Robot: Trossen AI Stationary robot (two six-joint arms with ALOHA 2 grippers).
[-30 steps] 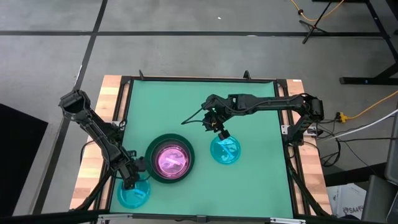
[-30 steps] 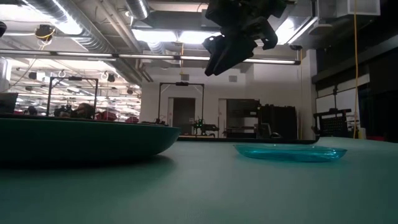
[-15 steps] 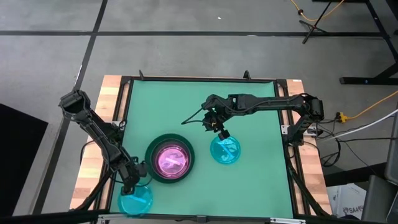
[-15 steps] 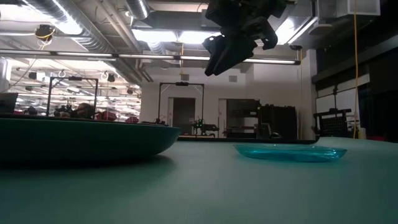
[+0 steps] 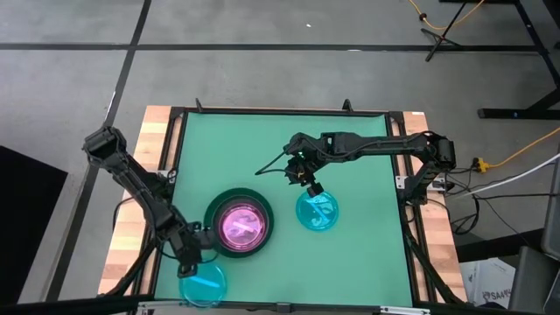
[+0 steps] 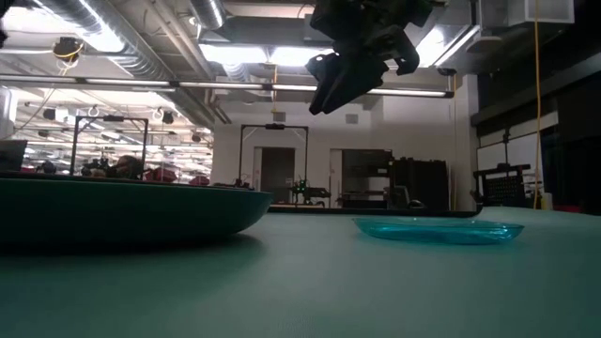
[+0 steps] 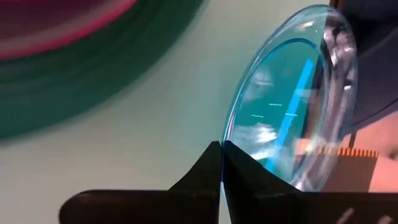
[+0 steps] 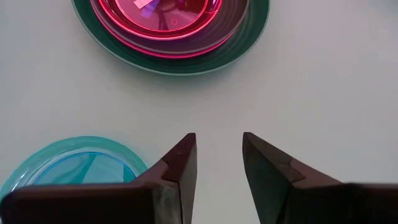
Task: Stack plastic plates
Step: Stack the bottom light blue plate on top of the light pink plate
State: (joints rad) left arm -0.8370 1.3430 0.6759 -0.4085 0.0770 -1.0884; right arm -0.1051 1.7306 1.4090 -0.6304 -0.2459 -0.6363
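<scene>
Table (image 5: 350, 157) green, workshop behind under ceiling lights (image 6: 254, 54).

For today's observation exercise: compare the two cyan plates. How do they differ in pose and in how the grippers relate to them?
The cyan plate near the left arm is pinched at its rim by the shut left gripper and held up off the table; the cyan plate near the right arm lies flat and unheld, with the open right gripper hanging above the table beside it. The first is at the table's front edge, the second mid-table. Both are small, round and translucent.
</scene>
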